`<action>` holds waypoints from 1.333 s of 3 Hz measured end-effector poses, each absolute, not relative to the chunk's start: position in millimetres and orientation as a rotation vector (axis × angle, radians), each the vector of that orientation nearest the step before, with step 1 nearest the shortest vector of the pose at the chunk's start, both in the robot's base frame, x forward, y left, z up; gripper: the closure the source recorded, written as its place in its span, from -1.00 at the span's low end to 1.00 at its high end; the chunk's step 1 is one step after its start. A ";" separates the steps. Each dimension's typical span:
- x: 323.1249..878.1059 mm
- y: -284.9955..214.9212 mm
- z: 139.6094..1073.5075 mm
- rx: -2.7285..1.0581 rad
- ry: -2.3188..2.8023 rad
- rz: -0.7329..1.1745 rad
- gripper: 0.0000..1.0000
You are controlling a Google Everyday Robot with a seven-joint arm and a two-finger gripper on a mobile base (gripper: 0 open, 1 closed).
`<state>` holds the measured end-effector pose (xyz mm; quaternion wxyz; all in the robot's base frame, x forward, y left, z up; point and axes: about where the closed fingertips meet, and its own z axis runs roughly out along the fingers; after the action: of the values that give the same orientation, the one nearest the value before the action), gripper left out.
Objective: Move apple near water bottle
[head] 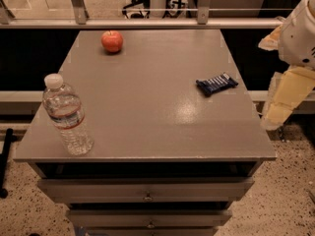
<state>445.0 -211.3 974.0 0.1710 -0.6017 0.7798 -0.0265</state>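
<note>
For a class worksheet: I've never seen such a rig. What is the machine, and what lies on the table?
One camera looks down on a grey table with drawers; where the camera is mounted is not recorded. The white and cream shape at the right edge is a robot arm. Its gripper hangs beside the table's right side, off the top, holding none of the table's things. On top are an apple at the far left, a water bottle upright at the near left, and a dark blue snack wrapper on the right.

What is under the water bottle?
The water bottle stands upright on the grey tabletop; its base hides the spot beneath. The gripper hangs beyond the table's right edge.
</note>
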 end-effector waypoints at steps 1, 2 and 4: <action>505.5 -167.1 956.2 -1.678 2.106 0.016 -1.00; 577.7 -120.5 937.6 -1.609 2.003 0.078 -1.00; 599.8 -109.0 928.9 -1.538 1.992 0.120 -1.00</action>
<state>599.8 -109.0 928.9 0.3062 -0.5812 0.7526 0.0452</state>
